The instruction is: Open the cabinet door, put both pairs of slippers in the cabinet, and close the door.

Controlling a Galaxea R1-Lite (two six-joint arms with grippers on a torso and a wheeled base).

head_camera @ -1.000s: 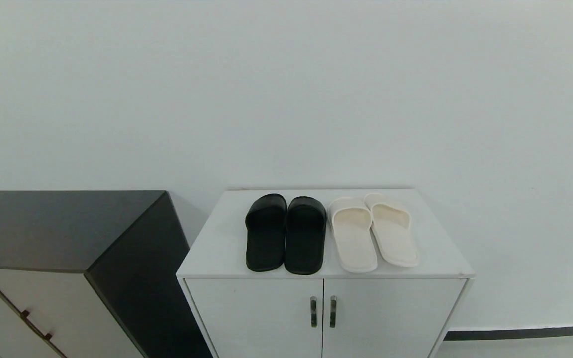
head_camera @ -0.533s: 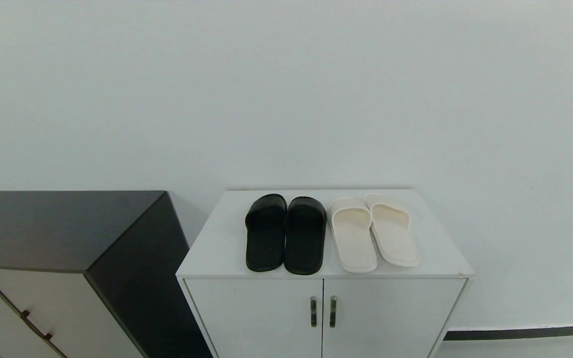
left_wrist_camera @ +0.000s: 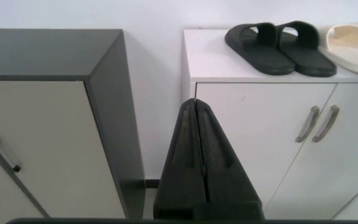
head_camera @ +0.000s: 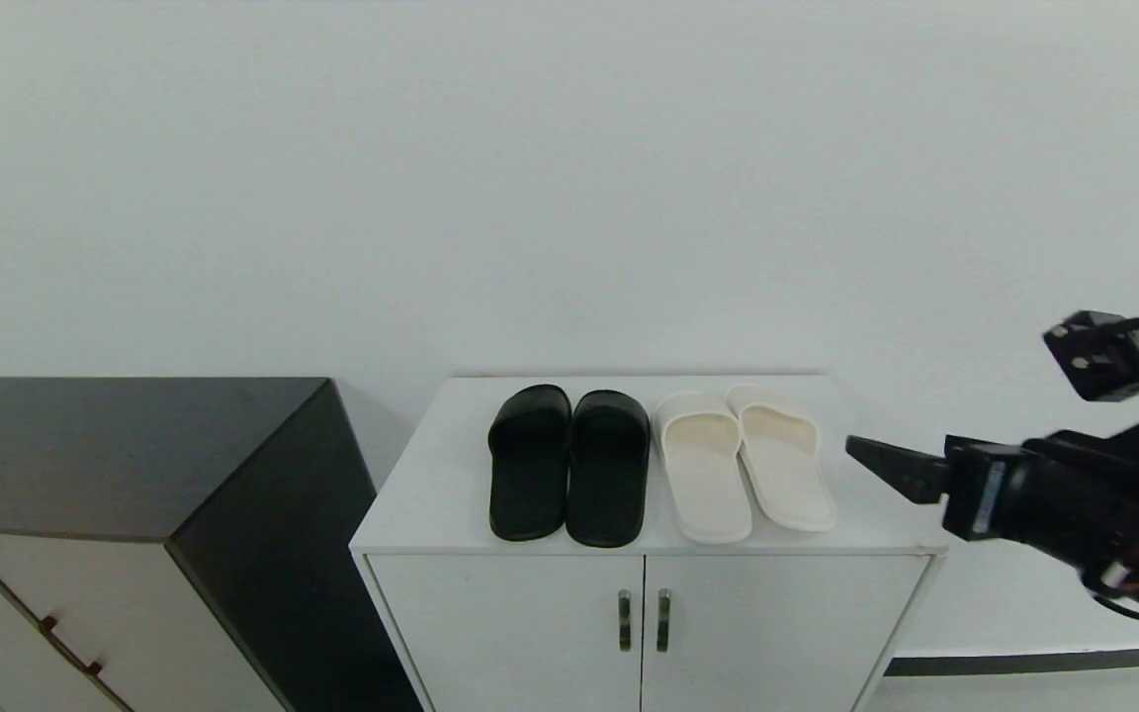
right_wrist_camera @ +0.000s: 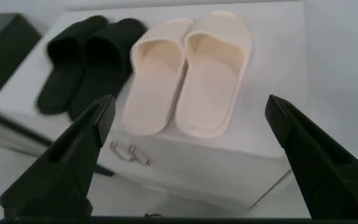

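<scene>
A white cabinet (head_camera: pixel 431 494) stands against the wall with both doors (head_camera: pixel 510 633) closed and two metal handles (head_camera: pixel 644 620) at the centre seam. On its top lie a pair of black slippers (head_camera: pixel 569 465) and, to their right, a pair of white slippers (head_camera: pixel 743 460). My right gripper (head_camera: pixel 861 450) hovers at the cabinet's right edge, level with its top and just right of the white slippers (right_wrist_camera: pixel 188 74). It is open wide (right_wrist_camera: pixel 189 102) and holds nothing. My left gripper (left_wrist_camera: pixel 196 106) is shut and empty, low in front of the cabinet's left side (left_wrist_camera: pixel 253 124).
A cabinet of about the same height with a dark top and side and pale door fronts stands close to the left of the white one. A white wall is right behind both. Floor shows to the right of the white cabinet.
My right arm has come into the head view from the right and now reaches the cabinet's right edge. Slippers and doors have not moved.
</scene>
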